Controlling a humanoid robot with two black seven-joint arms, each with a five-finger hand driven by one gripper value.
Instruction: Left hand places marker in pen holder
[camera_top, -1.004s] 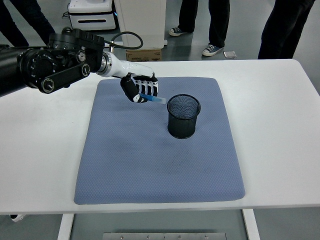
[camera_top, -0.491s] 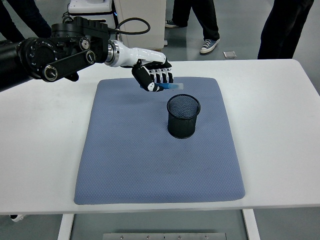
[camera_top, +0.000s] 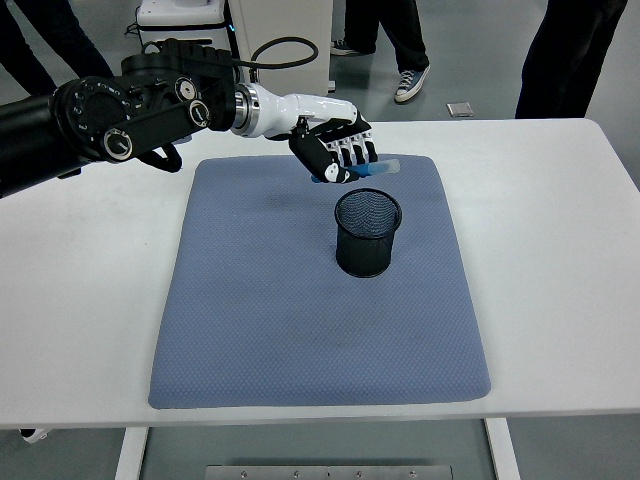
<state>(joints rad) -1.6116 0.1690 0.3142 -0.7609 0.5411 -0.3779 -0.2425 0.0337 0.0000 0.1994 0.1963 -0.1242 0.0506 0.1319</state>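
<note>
Left hand (camera_top: 336, 152) hovers above the far part of the mat (camera_top: 318, 290), at about 11 o'clock from the holder (camera_top: 367, 233). Fingers are curled tight around the marker (camera_top: 374, 170); its blue barrel lies roughly level, pale tip pointing toward 3 o'clock. Marker is clear of the mat and not over the holder's mouth; it sits just beyond the far rim as seen from the head camera.

Change over the last second: the hand has risen and travelled toward 1–2 o'clock, from low beside the holder's 10 o'clock side to higher and farther back. The marker has kept its near-horizontal attitude throughout.

Reading: this looks like the lift-and-carry phase, gaining height to clear the rim. Placement not yet done. Remaining, by my judgement: bring the tip over the opening, tilt the barrel down, release. A level marker dropped now would likely land across the rim or miss.

Right arm not visible. Holder stands upright near mat centre, apparently empty.
</note>
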